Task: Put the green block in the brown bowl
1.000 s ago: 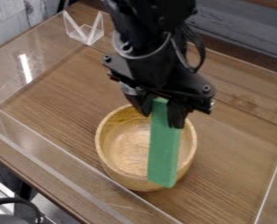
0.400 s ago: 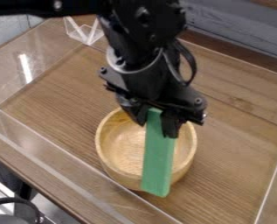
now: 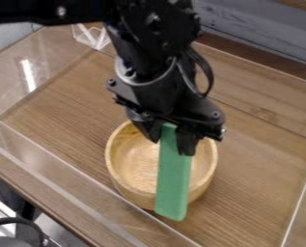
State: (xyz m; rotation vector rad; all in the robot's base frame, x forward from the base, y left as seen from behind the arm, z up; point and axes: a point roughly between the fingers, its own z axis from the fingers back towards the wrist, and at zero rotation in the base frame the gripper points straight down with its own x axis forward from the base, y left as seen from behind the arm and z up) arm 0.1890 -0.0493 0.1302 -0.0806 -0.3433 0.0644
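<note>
One green block [image 3: 176, 181], one brown bowl [image 3: 163, 164] and one black robot arm are in view on the wooden bench [image 3: 65, 106]. The bench is ringed by clear plastic walls [image 3: 40, 159], and a small clear stand [image 3: 91, 35] sits near its far left corner.

The bowl rests toward the near edge of the bench, roughly midway between the left and right sides. The arm comes down from above and hangs directly over the bowl, its bulky black body hiding the far part of the rim and much of the bench behind it. The fingers [image 3: 185, 141] are clenched on the upper end of the green block, holding it above the bowl's right half.

The block hangs steeply, its long axis close to upright with a slight lean: the gripped top end sits a little to the right, and the free lower end points down and toward the near edge of the bench. In this view that lower end overlaps the bowl's near rim and reaches past it; whether it touches the rim cannot be told. The block's broad flat face is turned toward the camera.
</note>
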